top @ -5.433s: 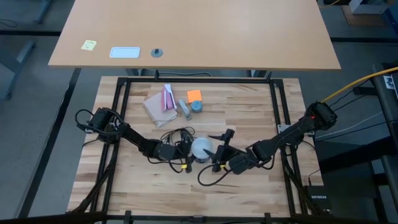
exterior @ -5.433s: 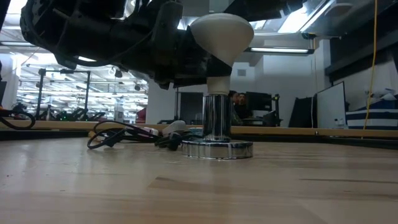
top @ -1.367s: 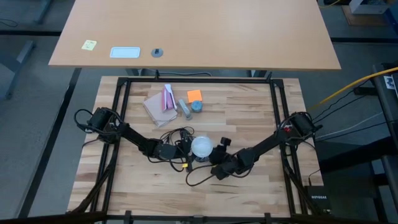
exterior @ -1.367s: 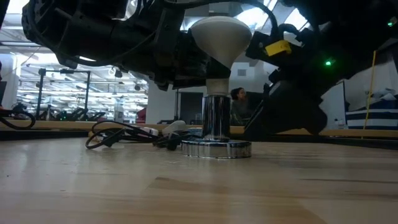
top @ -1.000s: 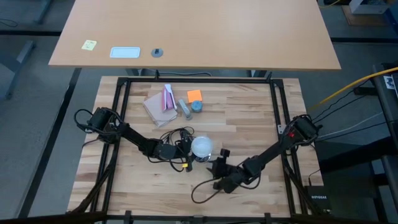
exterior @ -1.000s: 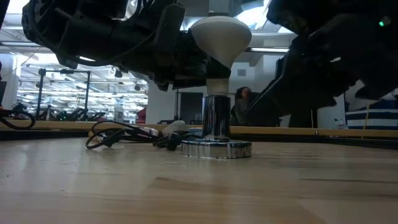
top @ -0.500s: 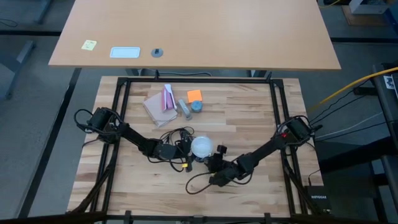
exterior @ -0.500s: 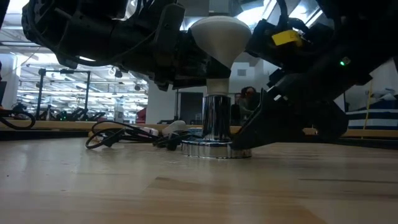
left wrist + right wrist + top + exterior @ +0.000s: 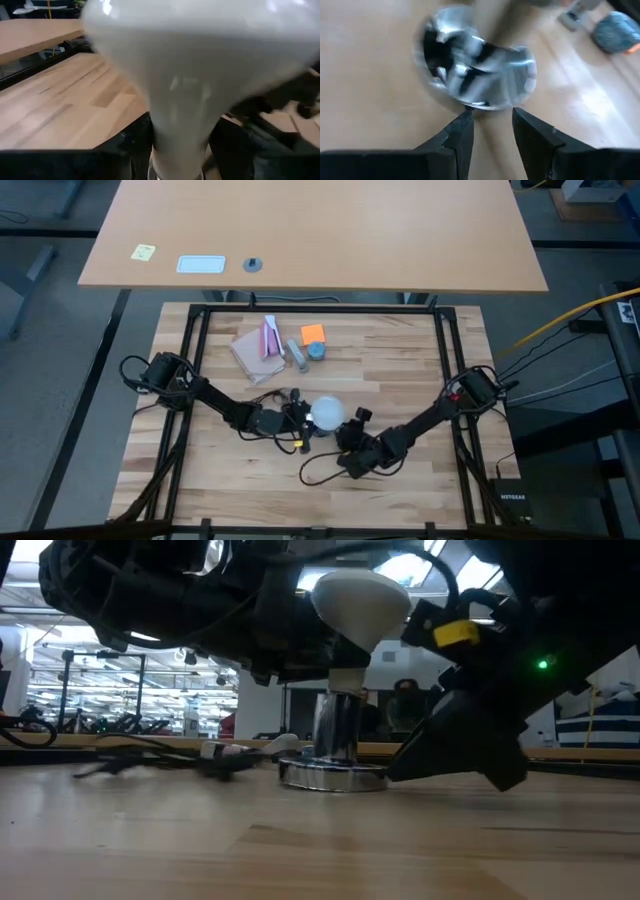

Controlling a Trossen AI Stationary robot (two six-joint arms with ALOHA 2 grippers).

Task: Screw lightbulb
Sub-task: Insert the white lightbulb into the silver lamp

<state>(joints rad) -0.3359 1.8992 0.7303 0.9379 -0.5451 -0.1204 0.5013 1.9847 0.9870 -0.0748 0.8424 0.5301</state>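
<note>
High view: near the bench's [image 9: 420, 355] middle we see the lightbulb [image 9: 326, 414] on the socket [image 9: 333, 772], our left gripper [image 9: 303, 421] clamped on its neck. Our right gripper [image 9: 490, 127] is down at the socket's base, fingers closed on its rim.

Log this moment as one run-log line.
left gripper: shut on frosted white globe lightbulb | lightbulb: seated in round silver socket | right gripper: closed on rim of socket base | table: wooden
</note>
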